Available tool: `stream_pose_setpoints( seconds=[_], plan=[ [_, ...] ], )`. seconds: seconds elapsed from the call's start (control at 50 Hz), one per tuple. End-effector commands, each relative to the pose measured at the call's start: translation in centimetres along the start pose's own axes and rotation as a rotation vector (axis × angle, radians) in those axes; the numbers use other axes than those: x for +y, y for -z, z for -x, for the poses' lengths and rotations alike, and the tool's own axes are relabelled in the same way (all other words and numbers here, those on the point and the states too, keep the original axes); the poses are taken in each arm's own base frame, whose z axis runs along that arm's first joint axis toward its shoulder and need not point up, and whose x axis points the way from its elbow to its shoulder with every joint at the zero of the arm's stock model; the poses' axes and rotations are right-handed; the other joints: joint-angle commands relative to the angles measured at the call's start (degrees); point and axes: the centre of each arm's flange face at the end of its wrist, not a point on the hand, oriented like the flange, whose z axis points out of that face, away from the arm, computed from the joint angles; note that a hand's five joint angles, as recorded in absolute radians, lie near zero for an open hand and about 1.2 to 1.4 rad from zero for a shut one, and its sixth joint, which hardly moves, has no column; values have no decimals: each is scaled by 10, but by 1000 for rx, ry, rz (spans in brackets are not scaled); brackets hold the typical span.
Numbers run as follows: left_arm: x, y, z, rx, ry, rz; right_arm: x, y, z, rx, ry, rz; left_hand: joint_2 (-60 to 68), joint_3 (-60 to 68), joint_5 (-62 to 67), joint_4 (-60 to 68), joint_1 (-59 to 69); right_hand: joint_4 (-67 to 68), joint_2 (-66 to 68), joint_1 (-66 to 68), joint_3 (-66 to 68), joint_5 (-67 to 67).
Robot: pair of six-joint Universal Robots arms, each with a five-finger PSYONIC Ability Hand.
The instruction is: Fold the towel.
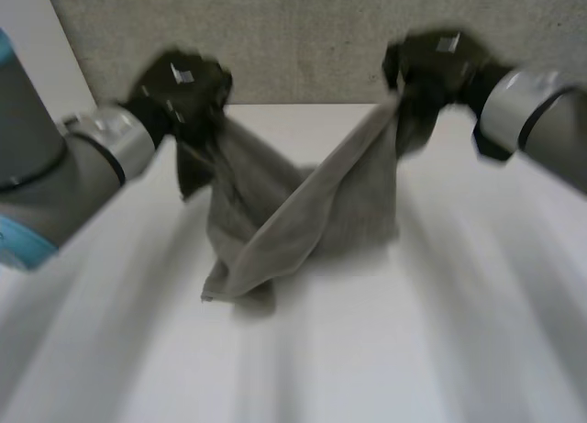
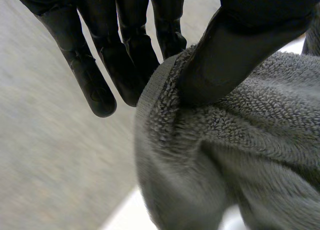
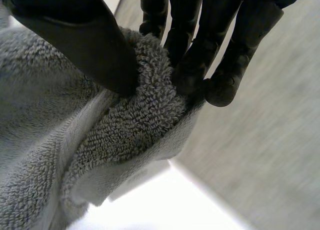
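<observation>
Head view: nubby grey terry towel (image 1: 303, 212)

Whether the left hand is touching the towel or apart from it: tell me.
Touching. The left wrist view shows the left hand pinching the towel edge between thumb and fingers.

The grey terry towel (image 1: 303, 212) hangs between my two hands, held up at its far side and sagging in the middle. Its pile is thick and looped, with a smoother hem. My left hand (image 2: 220, 55) pinches one hemmed top edge between thumb and fingers (image 2: 125, 60); my right hand (image 3: 85, 45) pinches a bunched, rolled-over edge the same way. From the right pinch a flat band of cloth runs slantwise down to a corner lying on the white bench (image 1: 385, 350). The lower part rests there, crumpled.
</observation>
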Motion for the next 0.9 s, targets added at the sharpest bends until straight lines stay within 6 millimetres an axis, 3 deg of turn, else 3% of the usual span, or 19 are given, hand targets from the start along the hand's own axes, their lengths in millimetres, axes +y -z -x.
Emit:
stream_pose_setpoints(
  seconds=[0.02, 0.06, 0.14, 0.22, 0.24, 0.28, 0.3, 0.34, 0.4, 0.44, 0.5, 0.56, 0.58, 0.6, 0.62, 0.64, 0.66, 0.78, 0.9],
  plan=[
    [-44, -10, 50, -160, 62, -146, -50, -18, -27, 116, 108, -315, 21, 26, 41, 12, 65, 33, 55, 44, 39, 43],
    [-48, -8, 65, -224, 148, -165, -51, -21, -28, 134, 127, -387, 18, 23, 37, 9, 61, 33, 55, 44, 39, 43],
    [-50, -1, 72, -246, 205, -180, -41, -16, -25, 119, 107, -320, 16, 21, 36, 7, 60, 33, 55, 44, 39, 43],
    [-18, 5, 67, -228, 246, -93, -4, -6, -9, 53, 61, -74, 4, 9, 24, -5, 48, 33, 55, 44, 39, 43],
    [-18, 5, 66, -228, 246, -92, -4, -6, -9, 53, 61, -73, 4, 9, 24, -5, 48, 33, 55, 44, 39, 43],
    [12, 9, 48, -156, 280, -1, 28, 2, 5, -5, 140, 91, 3, 8, 22, -6, 46, 33, 55, 44, 39, 43],
    [12, 9, 48, -156, 280, -1, 28, 2, 5, -5, 140, 92, 3, 8, 22, -6, 46, 33, 55, 44, 39, 43],
    [45, 19, 25, -67, 326, 101, 54, 11, 14, -58, 243, 210, 3, 8, 22, -6, 46, 33, 55, 44, 39, 43],
    [61, 25, 14, -25, 350, 153, 66, 15, 15, -75, 288, 251, 3, 8, 22, -6, 46, 33, 55, 44, 39, 43],
    [92, 38, -6, 42, 405, 253, 85, 23, 19, -111, 356, 311, 3, 8, 22, -6, 46, 33, 55, 44, 39, 43],
    [114, 51, -25, 100, 454, 336, 100, 28, 24, -147, 410, 357, 1, 6, 21, -8, 45, 33, 55, 44, 39, 43],
    [122, 59, -33, 119, 473, 370, 108, 31, 25, -167, 437, 385, -1, 4, 19, -10, 43, 33, 55, 44, 39, 43],
    [127, 64, -40, 136, 486, 394, 118, 34, 24, -179, 471, 423, -2, 2, 17, -11, 41, -39, -18, -29, -34, -29],
    [131, 69, -44, 146, 495, 410, 126, 39, 23, -199, 509, 462, -2, 2, 17, -11, 41, -386, -365, -376, -381, -377],
    [131, 69, -44, 146, 495, 410, 126, 39, 23, -199, 510, 463, -2, 2, 17, -11, 41, -390, -368, -380, -384, -380],
    [132, 72, -48, 154, 501, 418, 132, 42, 20, -208, 552, 490, -2, 2, 17, -11, 41, -605, -583, -594, -599, -595],
    [132, 74, -50, 159, 502, 421, 134, 43, 16, -207, 577, 498, -2, 2, 17, -11, 41, -645, -624, -635, -639, -635],
    [128, 77, -55, 174, 501, 417, 126, 40, 16, -176, 555, 482, -2, 2, 17, -11, 41, -667, -645, -656, -661, -657],
    [113, 88, -69, 216, 483, 391, 100, 29, 14, -106, 384, 404, -2, 2, 17, -11, 41, -667, -645, -656, -661, -657]
  ],
)
